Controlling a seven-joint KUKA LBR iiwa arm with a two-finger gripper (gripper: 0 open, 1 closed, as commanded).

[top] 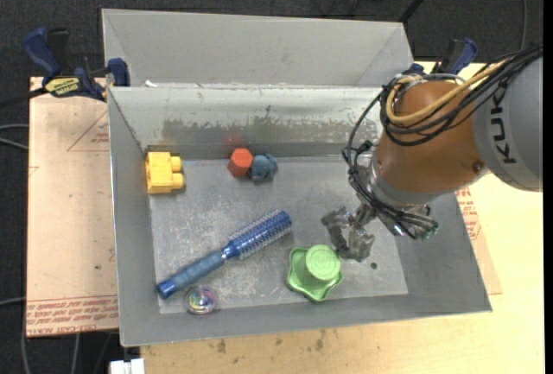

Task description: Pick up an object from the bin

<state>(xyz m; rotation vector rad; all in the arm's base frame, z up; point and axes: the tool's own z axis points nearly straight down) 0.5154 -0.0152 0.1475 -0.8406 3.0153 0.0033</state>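
Down at the front right: green toy beside the gripper

We see a green flower-shaped toy (314, 271) lying flat in the bin (259, 199), near the front wall. Our gripper (350, 236) is just beside it, so the toy lies down and to the left of it in the camera view. We cannot tell if the gripper is open or closed. A blue hairbrush (226, 253) lies slanted farther left.

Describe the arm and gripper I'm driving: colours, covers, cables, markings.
The arm is a thick grey link with black lettering, of which KUK can be read. A rounded orange cover wraps the wrist, and black cables loop over its top. Under the cover sits the gripper, small and of dark grey metal.
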